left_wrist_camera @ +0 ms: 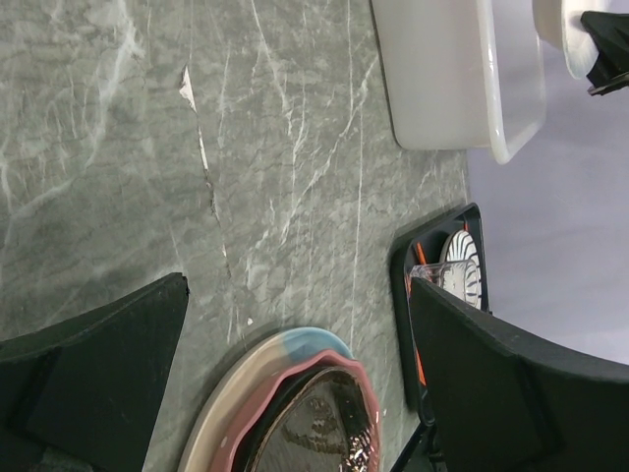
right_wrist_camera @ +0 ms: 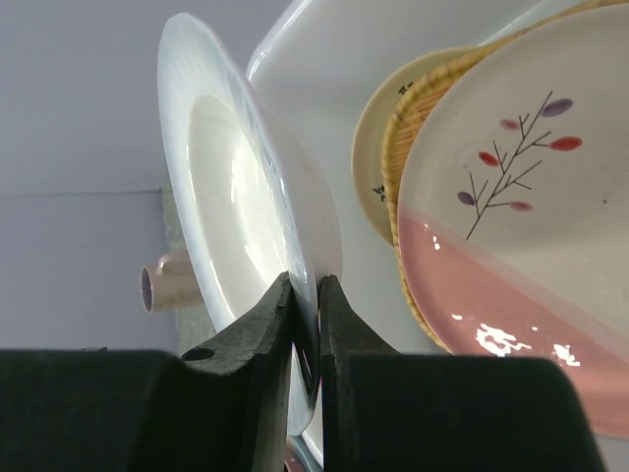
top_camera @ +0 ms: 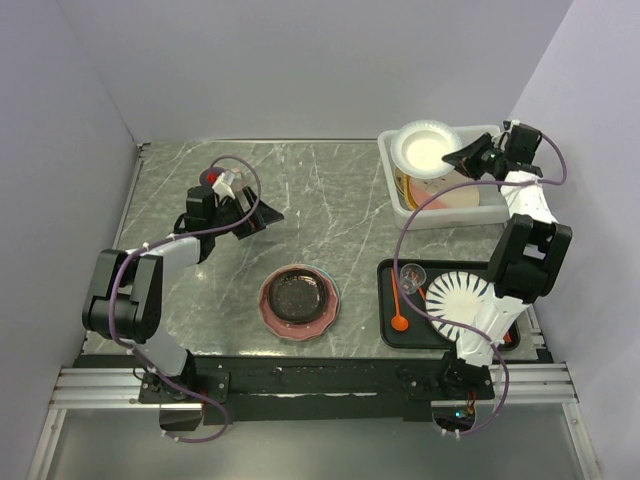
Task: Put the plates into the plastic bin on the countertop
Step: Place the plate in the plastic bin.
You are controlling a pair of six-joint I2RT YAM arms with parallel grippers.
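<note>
My right claw [right_wrist_camera: 307, 287] is clenched on the rim of the white plate [right_wrist_camera: 236, 206], pinching it from both faces. The plate hangs over the far left part of the bin [right_wrist_camera: 329, 69], which lies straight below it. 3 plates lean inside, the pink one [right_wrist_camera: 511, 285] nearest me. So the drop looks to be down, not sideways. My left claw [top_camera: 260, 220] stands wide and empty, the nearer arm to the stack [top_camera: 298, 300] on the countertop [top_camera: 340, 210].

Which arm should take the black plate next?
Left. The left hand is open, free and nearer the black plate. The right hand is shut on the white plate over the bin.
</note>
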